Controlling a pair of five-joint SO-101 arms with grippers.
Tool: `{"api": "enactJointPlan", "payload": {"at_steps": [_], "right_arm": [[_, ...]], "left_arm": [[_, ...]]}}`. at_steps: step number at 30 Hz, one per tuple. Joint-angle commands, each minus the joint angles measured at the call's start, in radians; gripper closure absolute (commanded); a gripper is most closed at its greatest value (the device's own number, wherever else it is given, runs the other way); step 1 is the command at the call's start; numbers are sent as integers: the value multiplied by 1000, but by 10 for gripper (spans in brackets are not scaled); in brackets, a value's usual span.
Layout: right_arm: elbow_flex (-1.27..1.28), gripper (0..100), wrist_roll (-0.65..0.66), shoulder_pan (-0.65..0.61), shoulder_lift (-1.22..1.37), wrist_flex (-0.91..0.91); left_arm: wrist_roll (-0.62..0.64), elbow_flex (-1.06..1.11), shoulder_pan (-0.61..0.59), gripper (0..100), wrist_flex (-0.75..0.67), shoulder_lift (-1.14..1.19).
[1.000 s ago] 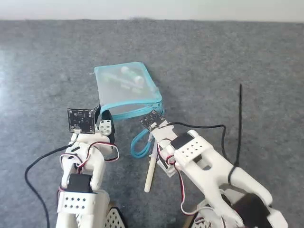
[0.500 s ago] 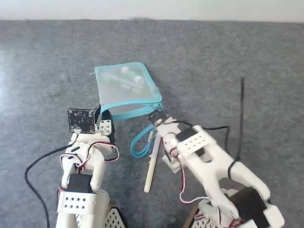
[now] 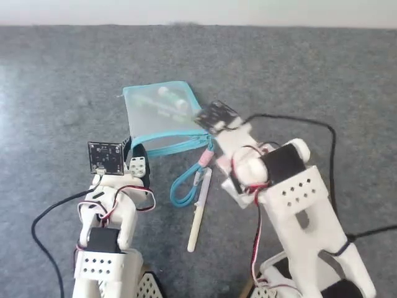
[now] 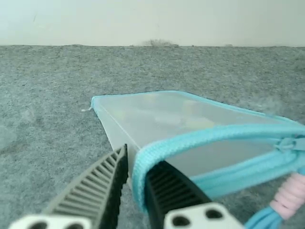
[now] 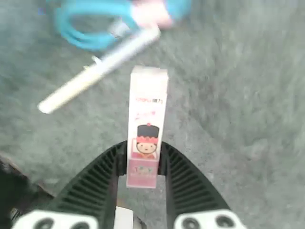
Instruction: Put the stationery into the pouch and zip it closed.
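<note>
A: Nearest first. Left gripper [image 4: 136,160]?

B: Fingers pinched on the teal zipper lip of the pouch [image 4: 190,119], at its near corner. It's a thin bite. If it slips, the mouth likely flops shut.

A: On the carpet?

B: A white pen [image 3: 200,208] lies loose, its upper end against the blue loop strap [image 3: 182,188]. Grabbing it later could snag the strap.

A: Right gripper [image 5: 143,149]?

B: Closed on a pink-and-white block [image 5: 147,114], held by one end with most of it sticking out. It hangs near the pouch's zipper-pull corner. The mouth looks narrow, so the block could catch the lip, pivot or drop outside.

A: Farther?

B: Green-and-white items [image 3: 167,102] sit inside at the far end. The zip isn't closed. A hard push could drag the pouch off the left pinch.
</note>
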Motion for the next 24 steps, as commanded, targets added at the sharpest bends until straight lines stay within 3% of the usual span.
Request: {"api": "enactJointPlan", "payload": {"at_steps": [1, 13, 19, 24], "right_arm": [[-236, 983, -48, -104, 114, 58], [-623, 983, -51, -148, 682, 65], [-749, 983, -55, -148, 785, 67], [-873, 983, -109, -142, 817, 65]], "left_arm": [[-8, -12, 11, 989, -29, -8], [-9, -12, 12, 989, -31, -8], [-12, 1, 20, 989, -31, -12], [-20, 25, 95, 989, -31, -12]]}}
